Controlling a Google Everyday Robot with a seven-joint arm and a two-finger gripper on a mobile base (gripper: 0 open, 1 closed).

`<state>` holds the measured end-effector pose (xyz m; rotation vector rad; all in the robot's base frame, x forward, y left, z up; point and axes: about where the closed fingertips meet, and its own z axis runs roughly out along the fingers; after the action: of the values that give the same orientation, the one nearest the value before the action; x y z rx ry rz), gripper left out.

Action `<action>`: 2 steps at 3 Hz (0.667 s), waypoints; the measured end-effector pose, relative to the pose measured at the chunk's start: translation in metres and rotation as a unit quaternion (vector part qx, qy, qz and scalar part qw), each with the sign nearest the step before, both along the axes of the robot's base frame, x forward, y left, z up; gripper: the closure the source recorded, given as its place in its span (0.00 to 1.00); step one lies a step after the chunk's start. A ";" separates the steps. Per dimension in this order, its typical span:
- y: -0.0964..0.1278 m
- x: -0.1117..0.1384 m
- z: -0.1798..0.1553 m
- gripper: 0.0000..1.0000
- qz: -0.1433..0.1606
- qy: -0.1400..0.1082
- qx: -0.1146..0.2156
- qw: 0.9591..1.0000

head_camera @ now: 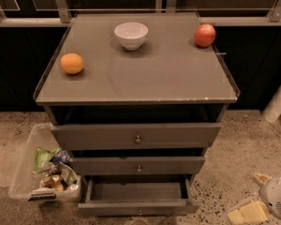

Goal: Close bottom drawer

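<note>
The bottom drawer (136,205) of the grey cabinet is pulled out, so its empty inside shows; its small knob sits at the lower frame edge. The mid-sized drawer (138,165) and the widest top drawer (136,136) stand above it, each out a little. My gripper (254,196) is at the bottom right, above the floor and to the right of the bottom drawer, not touching it. Its two tan fingers (246,213) stand apart with nothing between them.
On the cabinet top (145,78) are an orange (72,63), a white bowl (131,34) and a red apple (204,35). A clear bin (25,172) of snack packets stands on the floor left of the drawers. A white post (278,100) is at right.
</note>
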<state>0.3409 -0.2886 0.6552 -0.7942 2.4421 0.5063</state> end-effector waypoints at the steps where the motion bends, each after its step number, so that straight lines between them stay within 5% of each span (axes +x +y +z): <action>1: -0.008 0.014 -0.057 0.00 -0.010 0.030 0.034 0.999; 2: -0.006 0.011 -0.053 0.00 -0.008 0.027 0.037 0.999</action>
<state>0.3522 -0.2943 0.6024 -0.7389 2.4610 0.6167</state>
